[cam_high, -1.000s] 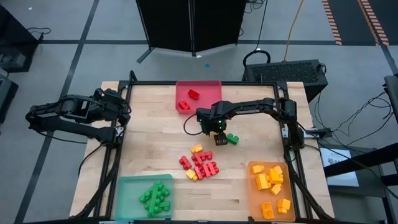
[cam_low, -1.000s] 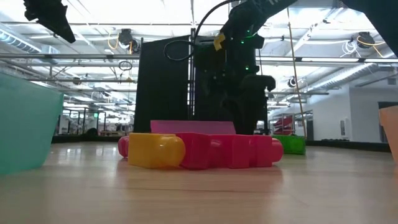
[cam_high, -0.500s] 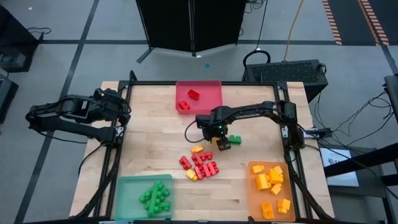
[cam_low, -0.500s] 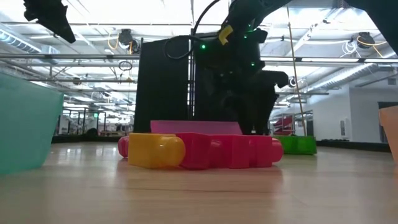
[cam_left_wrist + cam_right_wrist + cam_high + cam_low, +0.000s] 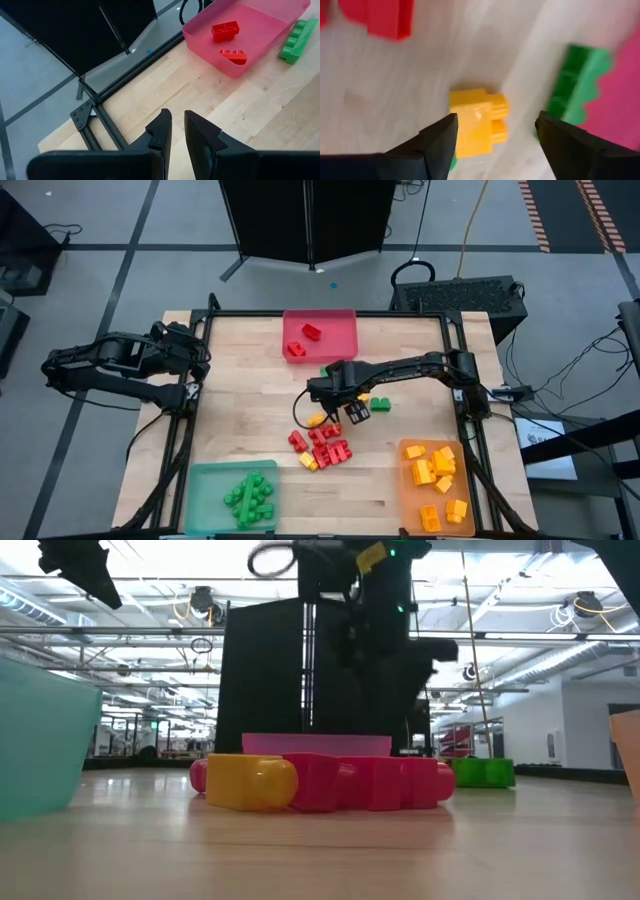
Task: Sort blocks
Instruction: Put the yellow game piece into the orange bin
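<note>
A loose cluster of small red and yellow studded plastic blocks (image 5: 320, 447) is lying mid-desk. Just beyond it, the right gripper (image 5: 495, 135) is hovering with fingers spread over a yellow studded block (image 5: 477, 121). Farther off, the left gripper (image 5: 174, 131) is waiting, nearly closed and empty, at the wooden desk (image 5: 240, 390) edge.

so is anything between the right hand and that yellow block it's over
Nothing visible. The right hand is open, its fingers to either side of the yellow block on bare wood; a green block lies off to one side, outside the fingers.
</note>
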Controlling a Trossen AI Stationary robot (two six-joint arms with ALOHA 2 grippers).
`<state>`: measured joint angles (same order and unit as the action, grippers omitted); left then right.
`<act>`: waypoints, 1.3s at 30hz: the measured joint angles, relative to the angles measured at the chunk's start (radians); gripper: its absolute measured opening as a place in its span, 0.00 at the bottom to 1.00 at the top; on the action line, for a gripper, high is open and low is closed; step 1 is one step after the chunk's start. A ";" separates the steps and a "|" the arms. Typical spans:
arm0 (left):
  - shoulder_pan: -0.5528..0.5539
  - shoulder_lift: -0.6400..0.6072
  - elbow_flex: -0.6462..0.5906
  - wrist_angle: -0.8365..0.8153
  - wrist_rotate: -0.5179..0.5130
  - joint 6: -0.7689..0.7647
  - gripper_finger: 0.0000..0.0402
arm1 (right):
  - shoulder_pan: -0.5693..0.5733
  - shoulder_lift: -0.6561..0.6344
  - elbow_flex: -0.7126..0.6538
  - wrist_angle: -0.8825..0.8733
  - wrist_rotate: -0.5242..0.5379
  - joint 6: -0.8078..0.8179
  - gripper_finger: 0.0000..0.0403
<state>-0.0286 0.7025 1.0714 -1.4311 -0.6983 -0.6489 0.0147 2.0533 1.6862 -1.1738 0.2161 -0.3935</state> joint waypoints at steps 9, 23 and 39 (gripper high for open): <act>0.000 0.000 0.000 0.000 0.000 0.000 0.15 | 0.014 -0.002 0.029 0.005 0.096 0.018 0.59; 0.000 0.000 0.000 0.000 0.008 0.001 0.15 | -0.050 -0.002 0.029 -0.062 -0.223 0.166 0.58; 0.000 0.000 0.000 -0.006 0.017 0.001 0.15 | -0.066 0.006 -0.074 -0.027 -0.178 0.029 0.87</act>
<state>-0.0286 0.7025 1.0714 -1.4374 -0.6811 -0.6476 -0.0516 2.0590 1.6119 -1.2008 0.0381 -0.3647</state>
